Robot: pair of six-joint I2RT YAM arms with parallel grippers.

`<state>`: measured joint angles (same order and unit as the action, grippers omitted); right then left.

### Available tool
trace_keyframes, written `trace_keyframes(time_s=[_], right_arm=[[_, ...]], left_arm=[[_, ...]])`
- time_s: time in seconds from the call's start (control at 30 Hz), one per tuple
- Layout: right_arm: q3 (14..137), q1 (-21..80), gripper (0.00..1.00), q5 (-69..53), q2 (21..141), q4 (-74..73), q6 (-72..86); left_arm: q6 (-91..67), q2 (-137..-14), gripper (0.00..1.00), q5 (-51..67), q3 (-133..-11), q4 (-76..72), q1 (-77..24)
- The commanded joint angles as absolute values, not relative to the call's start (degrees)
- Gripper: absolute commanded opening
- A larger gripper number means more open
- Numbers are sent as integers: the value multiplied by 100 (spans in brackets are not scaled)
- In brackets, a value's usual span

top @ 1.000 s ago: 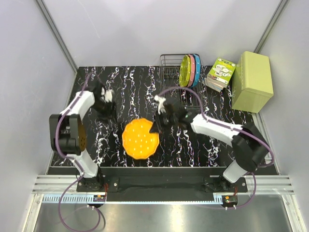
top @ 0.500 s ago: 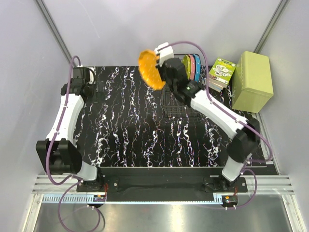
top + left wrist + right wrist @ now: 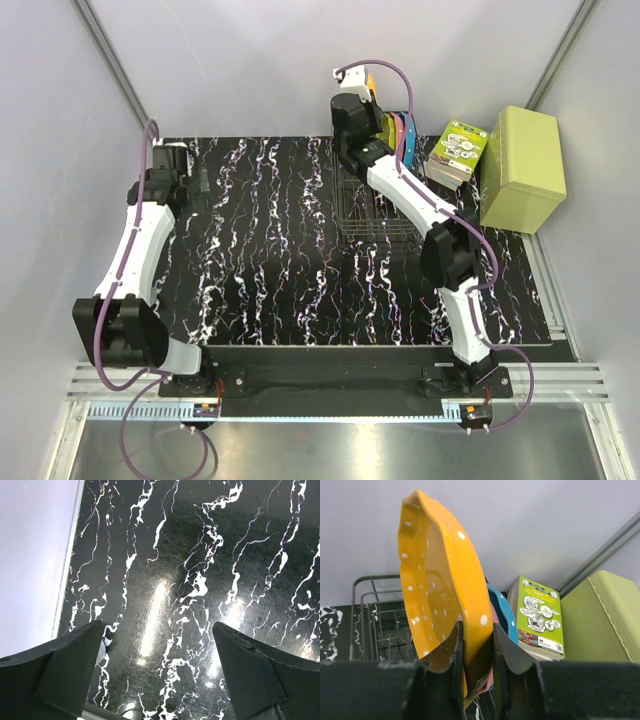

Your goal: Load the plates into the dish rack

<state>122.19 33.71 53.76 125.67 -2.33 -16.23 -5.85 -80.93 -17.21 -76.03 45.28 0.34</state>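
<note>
Lifted higher since a second ago, the orange plate [image 3: 440, 590] stands on edge, its lower rim clenched between my right fingers [image 3: 460, 652], with the dish rack [image 3: 380, 622] left of them. Beyond them stand the yellow-green plate [image 3: 384, 135], pink plate [image 3: 397, 130] and blue plate [image 3: 409, 140], making four. My left fingers [image 3: 75, 670] are spread and released. I cannot read the print on the box [image 3: 540, 615].

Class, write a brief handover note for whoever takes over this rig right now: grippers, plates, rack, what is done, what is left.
Left gripper: open, empty, over the table at its far left.
Right gripper: shut on the orange plate, held upright above the dish rack.
Done: yellow-green plate, pink plate, blue plate stand in the rack.
Left: slot the orange plate beside them, release.
</note>
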Motion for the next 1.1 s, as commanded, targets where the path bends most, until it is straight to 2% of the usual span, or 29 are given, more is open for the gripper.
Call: trace_keyframes(time_s=[0.0, 1.07], right_arm=[[13016, 3349, 0, 6160, 12480, 334, -1565], [13255, 3085, 0, 5915, 13315, -1415, -545]], left_arm=[[-756, -8068, 99, -1688, -7699, 4175, 26], [-896, -8833, 99, -1415, -7875, 4307, 26]])
